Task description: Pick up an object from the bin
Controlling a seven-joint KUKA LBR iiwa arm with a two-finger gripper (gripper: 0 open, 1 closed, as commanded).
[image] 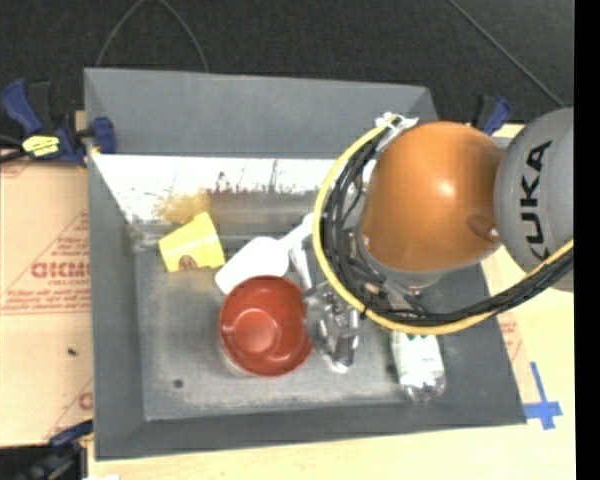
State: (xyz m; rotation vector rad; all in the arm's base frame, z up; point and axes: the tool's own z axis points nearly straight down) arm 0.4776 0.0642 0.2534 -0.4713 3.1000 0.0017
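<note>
A grey metal bin, its floor mostly bare, sits before me. My gripper is down low near the middle of that floor, hanging beneath the orange cover and its loop of cables. Whether it is spread or pressed together I cannot tell, as the metal there is a tangle of glints. I see nothing I could call held.

The nearest thing is a red bowl with its mouth up. It is just beside the gripper on the view's left, so close that rim and tool may be touching, though I can't say for sure. On the gripper's other side, near but apart, a clear bottle with a green-and-white label lies on the floor, partly under the arm.

Beyond the bowl, up and left of the gripper, a white piece lies against the bowl's far edge. Farther the same way, a yellow box lies tilted at the foot of the back wall, well apart from the tool.
</note>
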